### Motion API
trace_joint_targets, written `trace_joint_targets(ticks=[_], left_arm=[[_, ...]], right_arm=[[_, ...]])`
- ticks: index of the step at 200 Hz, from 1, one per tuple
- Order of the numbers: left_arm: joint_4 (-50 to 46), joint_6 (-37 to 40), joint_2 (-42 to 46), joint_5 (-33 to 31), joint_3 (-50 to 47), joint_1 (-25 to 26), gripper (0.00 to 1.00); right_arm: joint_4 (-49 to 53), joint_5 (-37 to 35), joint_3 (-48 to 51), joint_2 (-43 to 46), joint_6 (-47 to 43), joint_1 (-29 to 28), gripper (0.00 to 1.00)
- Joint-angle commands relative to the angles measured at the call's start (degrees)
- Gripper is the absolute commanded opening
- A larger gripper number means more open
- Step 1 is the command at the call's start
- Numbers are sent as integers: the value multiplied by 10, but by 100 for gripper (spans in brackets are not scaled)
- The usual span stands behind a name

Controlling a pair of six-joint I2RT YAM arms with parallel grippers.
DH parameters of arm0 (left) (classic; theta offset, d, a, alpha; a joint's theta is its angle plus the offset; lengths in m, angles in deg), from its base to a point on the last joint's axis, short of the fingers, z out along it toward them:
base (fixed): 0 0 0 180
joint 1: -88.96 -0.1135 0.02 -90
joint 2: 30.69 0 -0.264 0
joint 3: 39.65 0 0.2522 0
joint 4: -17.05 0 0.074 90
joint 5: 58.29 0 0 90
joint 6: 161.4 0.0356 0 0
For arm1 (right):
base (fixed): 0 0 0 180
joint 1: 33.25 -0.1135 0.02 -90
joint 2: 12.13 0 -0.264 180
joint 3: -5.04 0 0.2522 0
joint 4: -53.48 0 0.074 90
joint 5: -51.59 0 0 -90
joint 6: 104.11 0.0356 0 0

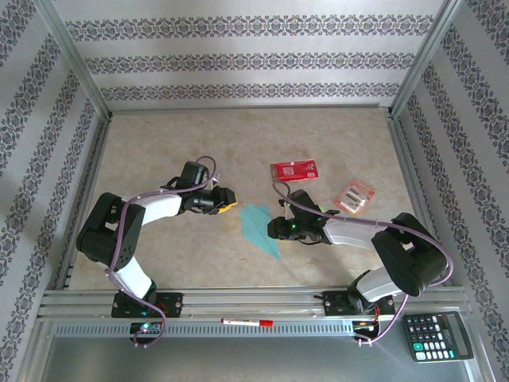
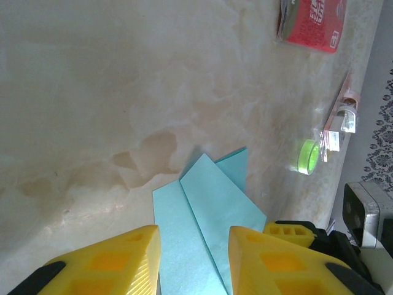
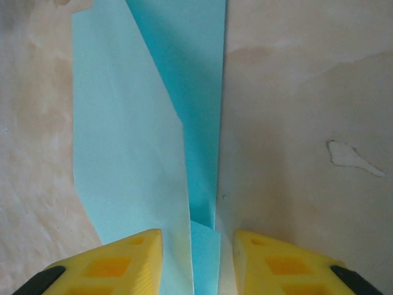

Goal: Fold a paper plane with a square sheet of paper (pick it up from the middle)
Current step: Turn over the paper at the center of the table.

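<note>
I am hovering my left pincer (image 1: 231, 204) and right pincer (image 1: 274, 230) narrowly parted, gripping nothing; the half-folded, thin light-blue paper plane (image 1: 261, 228) is lying flat on the beige table (image 1: 159, 143) between them; I am judging wing creasing next, needing aligned edges.

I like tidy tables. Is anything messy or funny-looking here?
Only small things: the table has brownish stains beside the folded paper, and a white scuff near it. The paper lies flat and looks untorn.
</note>
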Motion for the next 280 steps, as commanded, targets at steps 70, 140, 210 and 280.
trace_joint_targets(ticks=[70, 140, 210, 280], left_arm=[[1, 4, 1, -8, 6, 2, 34], [-31, 12, 47, -20, 10, -18, 36], [-63, 24, 86, -47, -2, -69, 40], [-65, 12, 113, -75, -26, -132, 42]], right_arm=[[-90, 27, 2, -35, 15, -5, 14], [145, -125, -63, 130, -83, 24, 0], [479, -656, -237, 35, -75, -182, 0], [455, -588, -350, -204, 10, -283, 4]])
